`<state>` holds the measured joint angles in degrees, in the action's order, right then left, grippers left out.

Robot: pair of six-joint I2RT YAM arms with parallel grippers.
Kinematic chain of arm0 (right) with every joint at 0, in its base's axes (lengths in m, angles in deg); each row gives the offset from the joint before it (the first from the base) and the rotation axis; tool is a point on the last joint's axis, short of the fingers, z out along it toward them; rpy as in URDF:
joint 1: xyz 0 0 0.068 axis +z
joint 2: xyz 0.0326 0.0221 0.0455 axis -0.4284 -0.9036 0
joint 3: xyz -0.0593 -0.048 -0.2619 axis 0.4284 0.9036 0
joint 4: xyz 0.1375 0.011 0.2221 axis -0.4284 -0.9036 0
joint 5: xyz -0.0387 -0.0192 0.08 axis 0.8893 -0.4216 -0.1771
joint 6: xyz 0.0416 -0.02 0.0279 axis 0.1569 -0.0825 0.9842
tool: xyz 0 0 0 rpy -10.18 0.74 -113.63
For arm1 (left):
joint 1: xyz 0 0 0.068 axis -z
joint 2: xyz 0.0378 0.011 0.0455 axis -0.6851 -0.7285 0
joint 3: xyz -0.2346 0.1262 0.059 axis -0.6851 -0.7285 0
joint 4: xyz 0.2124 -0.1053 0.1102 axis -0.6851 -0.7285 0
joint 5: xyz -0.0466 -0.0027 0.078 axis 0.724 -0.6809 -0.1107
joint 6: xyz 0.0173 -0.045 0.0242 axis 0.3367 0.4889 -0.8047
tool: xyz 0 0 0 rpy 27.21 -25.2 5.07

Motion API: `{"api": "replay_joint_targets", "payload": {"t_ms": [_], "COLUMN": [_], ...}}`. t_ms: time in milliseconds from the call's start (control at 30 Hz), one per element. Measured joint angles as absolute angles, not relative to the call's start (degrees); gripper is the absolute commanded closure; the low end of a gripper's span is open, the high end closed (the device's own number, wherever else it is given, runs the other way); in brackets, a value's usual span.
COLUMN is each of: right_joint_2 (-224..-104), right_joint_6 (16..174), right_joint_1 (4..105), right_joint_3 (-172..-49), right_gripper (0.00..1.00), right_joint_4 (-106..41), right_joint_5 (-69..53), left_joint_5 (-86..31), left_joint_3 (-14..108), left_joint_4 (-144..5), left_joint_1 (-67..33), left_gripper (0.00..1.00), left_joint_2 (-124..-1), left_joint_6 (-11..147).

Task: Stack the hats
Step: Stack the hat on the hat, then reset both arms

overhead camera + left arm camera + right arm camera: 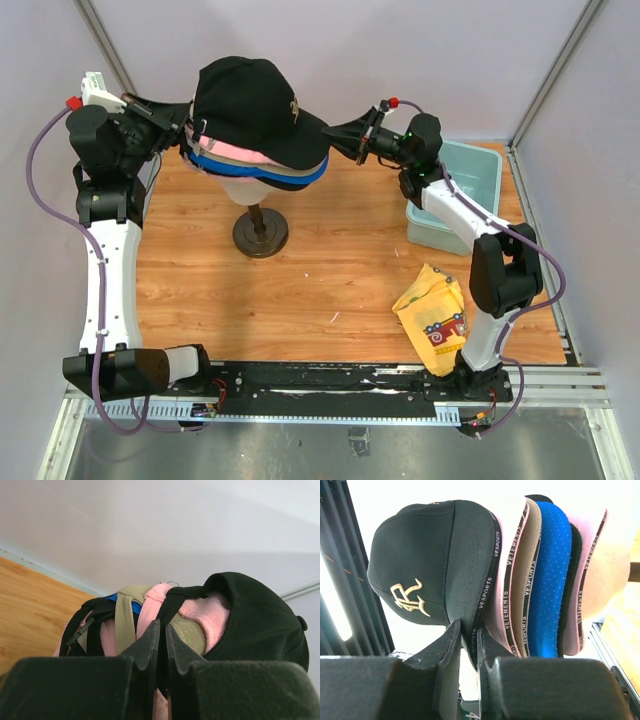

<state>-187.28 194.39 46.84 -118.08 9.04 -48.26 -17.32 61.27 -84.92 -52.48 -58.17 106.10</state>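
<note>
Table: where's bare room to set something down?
Free: wood between stand and cloth; wood in front of stand, from left arm to cloth. Crowded: back, where left claw and right claw pinch the black hat; right side, with bin, cloth and right arm.

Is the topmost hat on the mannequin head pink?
No, the top hat on the mannequin head is black; a pink hat sits beneath it.
</note>
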Motion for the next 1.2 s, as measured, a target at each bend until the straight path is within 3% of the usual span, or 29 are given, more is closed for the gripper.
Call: {"api": "replay_joint_targets", "payload": {"t_ms": [133,300,1200], "right_joint_2": [-187.3,-187.3,-184.5], "right_joint_6": [192.4,190.9,183.8], "right_joint_1": [46.6,46.0,42.5], "right_joint_3": [-118.5,-118.5,-118.7], "right_gripper": [0.71,0.69,0.62], "right_joint_4": [6.3,5.0,-4.3], "right_joint_5": [-48.9,-49.3,-49.9], "left_joint_5": [-17.3,-17.4,-21.8], "left_joint_3": [61.5,61.5,65.0], "left_joint_4": [-85.4,-85.7,-89.2], "left_joint_1": [-52.5,-52.5,-52.5], "left_gripper": [0.67,0.58,0.45], "left_joint_2": [-58.2,-58.2,-56.3], "left_joint_6": [106.4,106.8,107.7]}}
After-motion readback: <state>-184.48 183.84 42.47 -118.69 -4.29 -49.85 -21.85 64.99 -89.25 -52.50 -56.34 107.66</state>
